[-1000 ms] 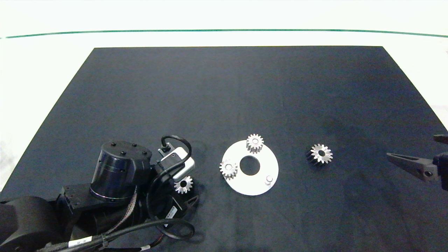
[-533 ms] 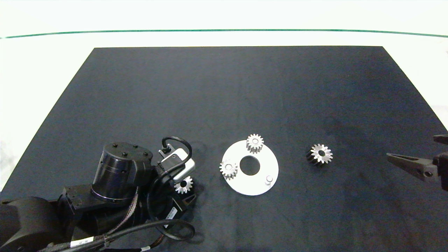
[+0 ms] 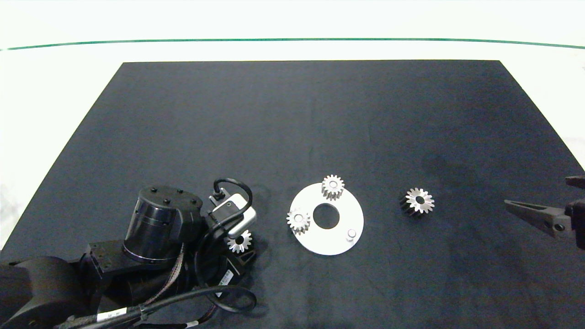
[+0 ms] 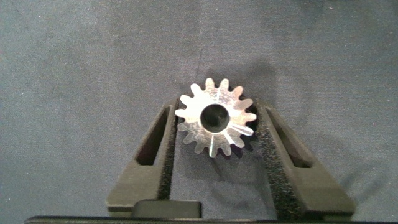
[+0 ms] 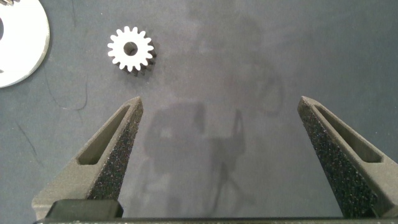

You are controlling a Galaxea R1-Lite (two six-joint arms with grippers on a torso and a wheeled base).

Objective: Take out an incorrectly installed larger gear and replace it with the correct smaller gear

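The smaller gear (image 3: 239, 241) (image 4: 216, 118) lies flat on the black mat left of the round silver plate (image 3: 340, 244). My left gripper (image 4: 216, 112) stands over it, its two fingers pressed against the teeth on either side, shut on it. The larger gear (image 3: 418, 201) (image 5: 130, 48), with dark flanks, rests on the mat to the right of the plate. My right gripper (image 5: 219, 102) hangs open at the mat's right edge, well clear of the larger gear, with nothing between its fingers (image 3: 534, 214).
The plate carries two small silver gears (image 3: 332, 186) (image 3: 298, 220) and a bare peg (image 3: 351, 234) around a centre hole. The left arm's bulk and cables (image 3: 160, 256) fill the front left corner. The black mat (image 3: 292, 119) stretches far back.
The left arm has closed its gripper on the smaller gear. The gear itself, the larger gear and the right arm have not moved.
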